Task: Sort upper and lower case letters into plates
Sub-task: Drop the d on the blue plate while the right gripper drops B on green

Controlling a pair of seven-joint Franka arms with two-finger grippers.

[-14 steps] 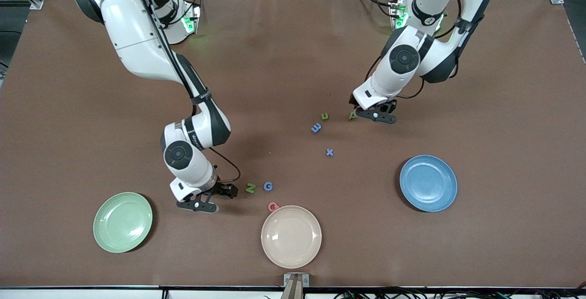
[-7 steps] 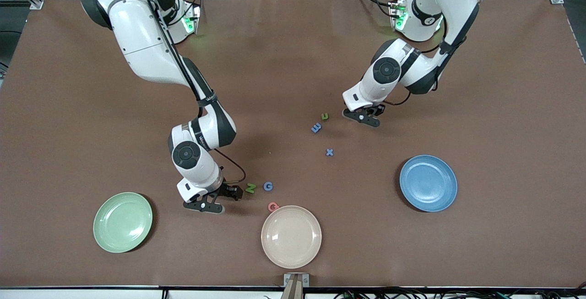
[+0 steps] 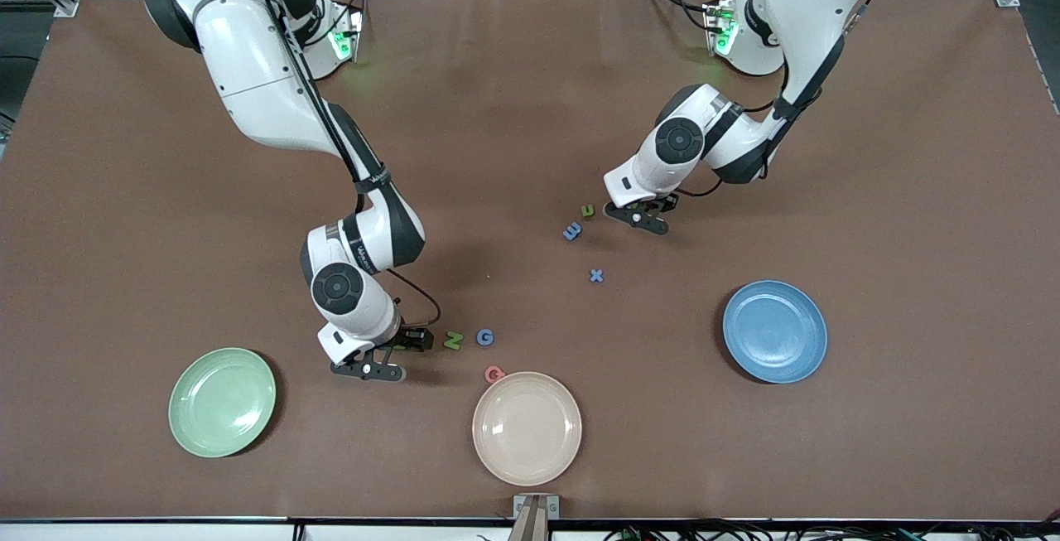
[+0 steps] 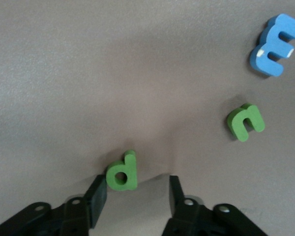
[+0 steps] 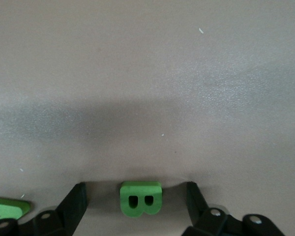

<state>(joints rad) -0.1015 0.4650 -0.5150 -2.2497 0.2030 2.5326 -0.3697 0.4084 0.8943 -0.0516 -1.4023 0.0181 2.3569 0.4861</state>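
1. The green plate (image 3: 222, 402) and blue plate (image 3: 774, 330), low in the front view, hold no letters; the first picks are not yet in hand.
2. The right gripper (image 5: 135, 190) stands open astride the B (image 5: 141, 198); it should close next.
3. The left gripper (image 4: 136, 183) is open, one finger touching the p (image 4: 123, 171); centre, then squeeze.

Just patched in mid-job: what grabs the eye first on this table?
Both arms are down on letters at once: the left gripper straddles the green p, one finger touching it, beside the green n and blue m. The right gripper brackets the green B, jaws open. The pale green plate and blue plate hold no letters.
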